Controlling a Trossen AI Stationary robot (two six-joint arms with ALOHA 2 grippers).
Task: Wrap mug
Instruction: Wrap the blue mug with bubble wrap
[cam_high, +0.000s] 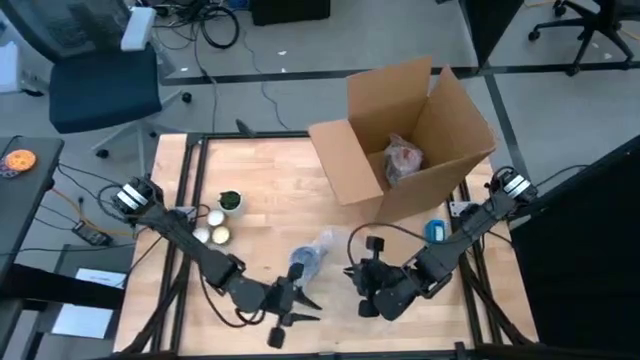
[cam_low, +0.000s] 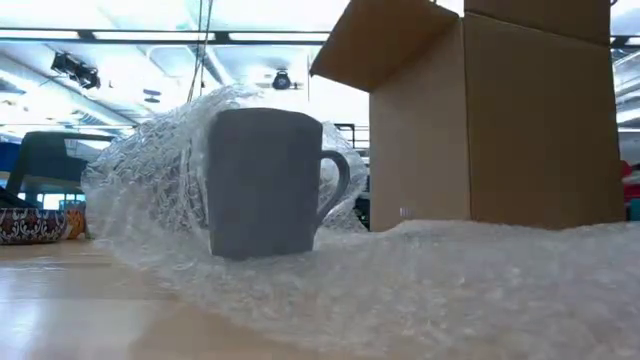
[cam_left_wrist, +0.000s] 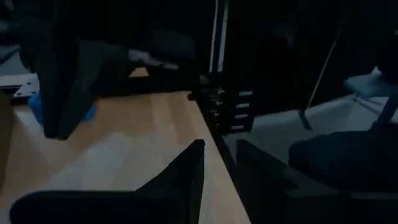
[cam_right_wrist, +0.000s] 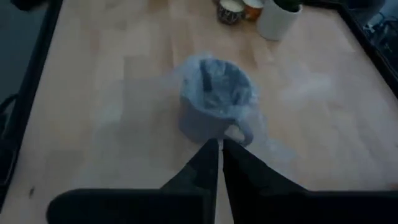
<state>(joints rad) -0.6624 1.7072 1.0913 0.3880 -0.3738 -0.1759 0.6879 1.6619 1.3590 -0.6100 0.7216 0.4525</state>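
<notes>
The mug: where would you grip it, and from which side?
Take the mug by its handle, coming from the cardboard box side. It stands upright, the handle juts out bare toward the box, and bubble wrap covers the far side.

Wood table (cam_high: 270, 190), mug (cam_high: 301, 262), cardboard box (cam_high: 440, 130), cups (cam_high: 214, 226)

Your high view looks straight down on the whole table (cam_high: 270, 200), both arms and the open cardboard box (cam_high: 405, 140), while the low view sits right at tabletop level, super close to the mug (cam_low: 265, 180) and its bubble wrap (cam_low: 450, 280), facing across toward that same box in the room behind. The right wrist view looks down past its own fingers at the mug from fairly near, so all three share it. The left wrist view points off along the table edge toward the floor.
</notes>
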